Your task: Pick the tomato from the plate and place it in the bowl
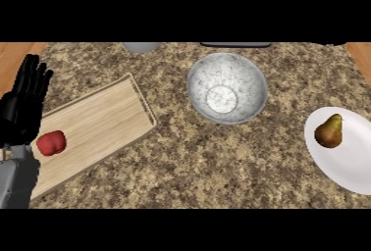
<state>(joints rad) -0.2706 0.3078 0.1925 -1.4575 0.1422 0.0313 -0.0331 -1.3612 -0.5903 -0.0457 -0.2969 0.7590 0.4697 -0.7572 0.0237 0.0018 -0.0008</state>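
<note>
Bell pepper [51, 142] sits on wooden tray [101, 122], not white plate [348, 162], well left of bowl [226, 88]; left robot hand [22, 105], released, fingers straight, just beside it, nearest; right unseen.

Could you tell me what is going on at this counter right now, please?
Nothing is being handled yet. The robot's left hand rests open, fingers up, at the view's left edge; the right hand is out of view. A red bell pepper lies on a wooden board close beside that hand, not on the white plate, which holds a brown pear at the right. The speckled bowl stands between them near the back, and I see nothing in it.
</note>
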